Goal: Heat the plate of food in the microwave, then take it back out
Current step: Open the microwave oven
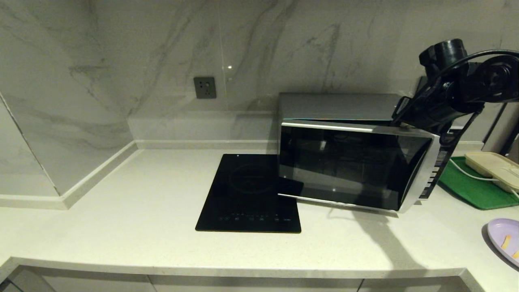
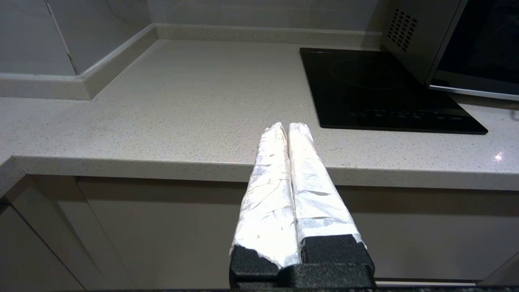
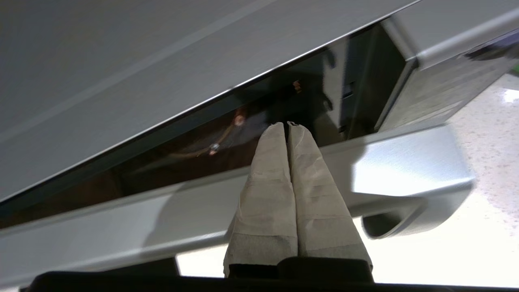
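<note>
Marble-walled surface: right gripper (image 3: 287,125), closed, pulls microwave (image 1: 348,162) door ajar; next swing wider, fetch plate of food (image 1: 505,239).

Right gripper (image 3: 287,123) raised, jaws closed; left gripper (image 2: 286,125) low, jaws closed.

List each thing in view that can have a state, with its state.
Microwave: door partly open.
Plate of food: on the counter, right of the microwave, not yet inside.
Cooktop: bare.
Box: lid on.
Right claw: shut, at the door's top edge.
Left claw: shut, parked off the counter edge.
</note>
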`<state>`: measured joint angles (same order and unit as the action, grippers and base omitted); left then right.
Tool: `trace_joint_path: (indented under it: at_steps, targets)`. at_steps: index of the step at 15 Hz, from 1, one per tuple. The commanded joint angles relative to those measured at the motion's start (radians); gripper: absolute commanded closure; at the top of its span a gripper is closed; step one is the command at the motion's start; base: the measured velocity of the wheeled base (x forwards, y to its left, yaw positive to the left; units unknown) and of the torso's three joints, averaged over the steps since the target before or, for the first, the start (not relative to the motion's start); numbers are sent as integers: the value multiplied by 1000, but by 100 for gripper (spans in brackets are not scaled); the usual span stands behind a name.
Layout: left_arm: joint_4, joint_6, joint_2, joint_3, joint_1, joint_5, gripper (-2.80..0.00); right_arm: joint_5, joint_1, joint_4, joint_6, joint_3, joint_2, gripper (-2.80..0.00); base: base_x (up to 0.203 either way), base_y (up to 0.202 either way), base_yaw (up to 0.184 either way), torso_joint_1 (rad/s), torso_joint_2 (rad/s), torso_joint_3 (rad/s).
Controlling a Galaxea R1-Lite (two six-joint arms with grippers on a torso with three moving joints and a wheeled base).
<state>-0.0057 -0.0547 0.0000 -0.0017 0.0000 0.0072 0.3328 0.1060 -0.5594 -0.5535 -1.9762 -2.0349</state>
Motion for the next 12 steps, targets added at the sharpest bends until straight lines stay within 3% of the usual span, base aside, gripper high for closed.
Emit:
trace_joint_path:
  at_steps: [1,9,12]
  targets:
    - [0,-1,0,0,0,0,0,0,-8,-8,-3,6,-5,0,0,0,0,0,0,0]
    - [0,-1,0,0,0,0,0,-73,-8,-194,-4,28,84,0,0,0,0,0,0,0]
    - [0,-1,0,0,0,0,0,-138,-5,-253,-2,123,173,0,0,0,0,0,0,0]
